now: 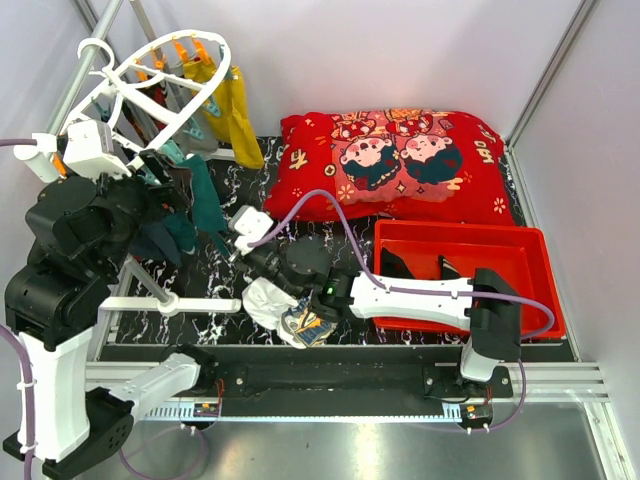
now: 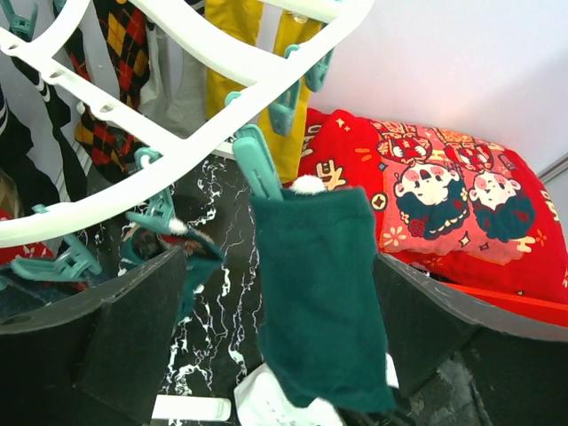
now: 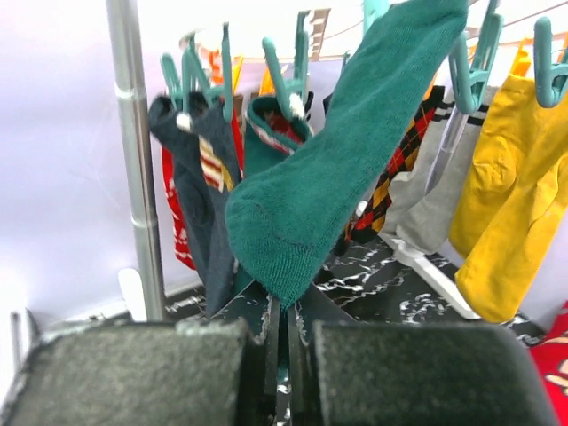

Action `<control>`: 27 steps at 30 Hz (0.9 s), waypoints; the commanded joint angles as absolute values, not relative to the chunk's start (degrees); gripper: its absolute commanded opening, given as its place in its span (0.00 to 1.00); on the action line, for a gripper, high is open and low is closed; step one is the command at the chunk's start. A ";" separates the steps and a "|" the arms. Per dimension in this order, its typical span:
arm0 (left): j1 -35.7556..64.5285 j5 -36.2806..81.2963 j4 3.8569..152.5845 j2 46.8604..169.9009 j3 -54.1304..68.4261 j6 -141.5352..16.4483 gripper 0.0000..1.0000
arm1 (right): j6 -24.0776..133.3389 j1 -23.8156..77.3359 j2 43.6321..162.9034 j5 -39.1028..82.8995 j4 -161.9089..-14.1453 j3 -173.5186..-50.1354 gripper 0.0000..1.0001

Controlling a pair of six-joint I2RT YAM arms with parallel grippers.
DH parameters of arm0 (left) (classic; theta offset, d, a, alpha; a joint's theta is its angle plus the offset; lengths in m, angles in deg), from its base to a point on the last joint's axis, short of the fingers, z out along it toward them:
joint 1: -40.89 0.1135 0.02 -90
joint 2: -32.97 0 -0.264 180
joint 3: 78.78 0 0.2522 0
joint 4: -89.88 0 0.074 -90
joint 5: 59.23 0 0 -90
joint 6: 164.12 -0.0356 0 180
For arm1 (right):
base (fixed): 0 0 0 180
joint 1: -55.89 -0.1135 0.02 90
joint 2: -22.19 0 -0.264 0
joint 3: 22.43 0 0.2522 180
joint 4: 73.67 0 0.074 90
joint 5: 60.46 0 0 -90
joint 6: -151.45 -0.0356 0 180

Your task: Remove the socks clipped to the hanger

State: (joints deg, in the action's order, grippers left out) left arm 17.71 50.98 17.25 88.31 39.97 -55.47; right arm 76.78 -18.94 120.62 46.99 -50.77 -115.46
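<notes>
Right up against the lens, the right end effector [image 3: 282,321] fills the bottom of the right wrist view. Its pads are closed to a sliver, and the toe of the teal sock [image 3: 337,169] runs straight into that slit, so we read it as pinched. The sock slants up taut toward the top right, its cuff caught in a teal clip [image 2: 257,164] on the white hanger [image 2: 80,217]. In the left wrist view, the left end effector [image 2: 282,293] gapes wide around that same sock, gripping nothing.

We judge this knit to be soft, light and stretchy, so it will give before the clip does. A hold near the cuff, just under the clip, looks surer than the toe. The hanger will likely swing when tugged.

Room is tight here! The metal pole [image 3: 133,160] stands at frame left, the yellow socks [image 3: 506,177] hang at right, and more socks crowd behind. The open space is lower centre of the top view, where loose socks [image 1: 285,310] lie on the marbled surface [image 1: 200,290] beside the red tray [image 1: 455,228].
</notes>
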 commanded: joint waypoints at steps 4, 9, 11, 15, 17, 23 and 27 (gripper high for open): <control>17.68 47.21 25.14 88.43 37.81 -57.60 0.89 | 75.28 -19.26 118.78 43.61 -48.76 -114.77 0.00; 17.77 41.24 29.26 87.12 35.97 -57.25 0.89 | 65.16 -18.47 115.36 36.16 -48.32 -113.28 0.00; 17.77 40.35 29.62 86.85 35.61 -56.81 0.89 | 58.58 -17.60 113.86 33.77 -47.18 -112.66 0.00; 18.65 38.16 29.36 87.03 35.44 -55.67 0.89 | 49.16 -15.75 111.75 29.72 -43.76 -110.20 0.00; 20.13 37.63 28.49 87.46 36.14 -54.44 0.89 | 45.90 -15.39 111.05 28.32 -42.35 -109.67 0.00; 21.73 42.71 22.87 88.78 41.41 -51.02 0.86 | 47.73 -15.30 111.31 26.72 -41.99 -108.88 0.00; 21.73 48.42 17.51 89.57 45.63 -50.22 0.82 | 54.14 -15.22 112.62 31.46 -43.57 -108.26 0.00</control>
State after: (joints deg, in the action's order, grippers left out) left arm 21.40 42.34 21.25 89.11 40.58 -52.19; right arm 49.63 -15.05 112.90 29.00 -45.04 -108.83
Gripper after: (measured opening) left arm 0.843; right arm 0.012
